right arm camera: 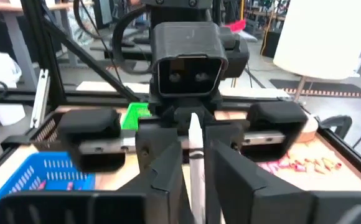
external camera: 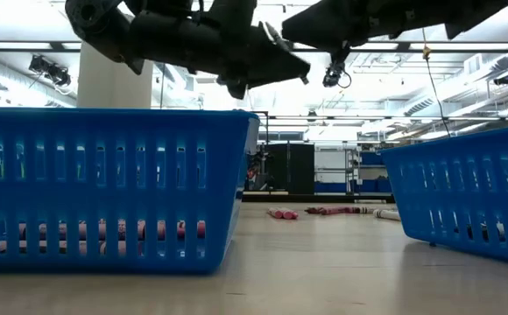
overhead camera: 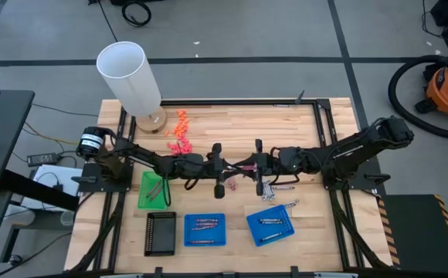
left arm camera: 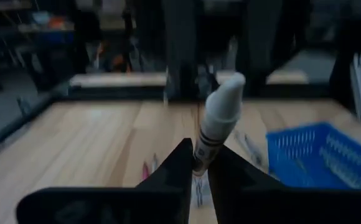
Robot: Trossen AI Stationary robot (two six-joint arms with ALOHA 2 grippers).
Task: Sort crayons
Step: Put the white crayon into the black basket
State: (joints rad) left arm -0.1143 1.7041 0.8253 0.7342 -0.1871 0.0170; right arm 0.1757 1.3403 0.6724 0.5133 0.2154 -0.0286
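My left gripper and my right gripper face each other tip to tip over the table's middle. The left one is shut on a silvery-white crayon, which points toward the right gripper. In the right wrist view the crayon runs between my right gripper's open fingers, which stand close on either side of it. Maroon crayons and grey ones lie on the table below. In the low view the crayons lie far back between two blue trays. My left gripper pinches the crayon's near end between its two fingertips, coming level from the table's left. The crayon lies along the fingers and sticks out ahead of them, tilted a little, lifted clear of the table. My right gripper: I cannot tell whether its fingers touch the crayon.
Two blue trays with crayons stand near the front, beside a black tray and a green tray. A white cylinder and a heap of orange bits are at the back left.
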